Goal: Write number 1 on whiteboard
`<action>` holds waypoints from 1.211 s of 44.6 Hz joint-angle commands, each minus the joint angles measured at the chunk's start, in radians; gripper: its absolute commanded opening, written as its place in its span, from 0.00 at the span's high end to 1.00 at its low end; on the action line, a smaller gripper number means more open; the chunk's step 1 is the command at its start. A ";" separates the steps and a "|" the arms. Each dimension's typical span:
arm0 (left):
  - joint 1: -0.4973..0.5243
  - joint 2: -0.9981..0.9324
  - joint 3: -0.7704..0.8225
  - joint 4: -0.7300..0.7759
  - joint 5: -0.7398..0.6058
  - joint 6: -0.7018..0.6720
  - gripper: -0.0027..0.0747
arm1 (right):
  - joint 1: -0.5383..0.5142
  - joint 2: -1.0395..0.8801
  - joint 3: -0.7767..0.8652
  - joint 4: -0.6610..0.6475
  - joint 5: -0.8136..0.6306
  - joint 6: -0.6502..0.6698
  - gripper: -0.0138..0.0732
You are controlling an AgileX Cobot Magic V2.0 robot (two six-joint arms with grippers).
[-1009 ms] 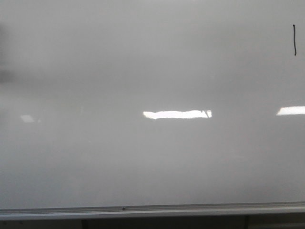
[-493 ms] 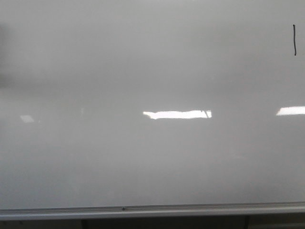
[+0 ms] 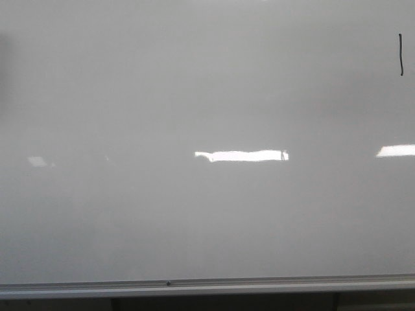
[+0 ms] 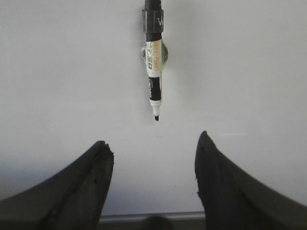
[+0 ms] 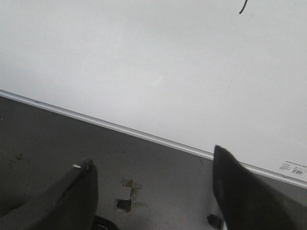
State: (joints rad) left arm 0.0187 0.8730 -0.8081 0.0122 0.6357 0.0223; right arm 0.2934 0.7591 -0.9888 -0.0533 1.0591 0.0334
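Compared with a second ago, the faint dark smudge of shadow at the left edge of the front view has thinned; the stroke has not moved. I count one short thin black vertical marker stroke, the number 1 (image 3: 401,54), high near the right edge of the large glossy pale grey-white whiteboard (image 3: 194,220), well above its one silver metal rail (image 3: 259,285). Two bright reflections lie across the sheen. My left gripper (image 4: 153,153) is spread, its two dark curved fingers empty; one uncapped black-and-white marker pen (image 4: 154,62) sits on the board apart from them. My right gripper (image 5: 153,177) is spread too, holding nothing
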 commanded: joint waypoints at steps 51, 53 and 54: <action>0.004 -0.324 -0.030 -0.027 0.221 0.037 0.99 | -0.006 -0.139 0.035 -0.032 -0.053 0.007 0.92; 0.004 -0.324 -0.030 -0.027 0.221 0.037 0.99 | -0.006 -0.139 0.035 -0.032 -0.053 0.007 0.92; 0.004 -0.324 -0.030 -0.027 0.221 0.037 0.99 | -0.006 -0.139 0.035 -0.032 -0.053 0.007 0.92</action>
State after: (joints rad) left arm 0.0187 0.5439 -0.8081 -0.0072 0.9245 0.0571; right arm 0.2934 0.6190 -0.9286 -0.0702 1.0715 0.0437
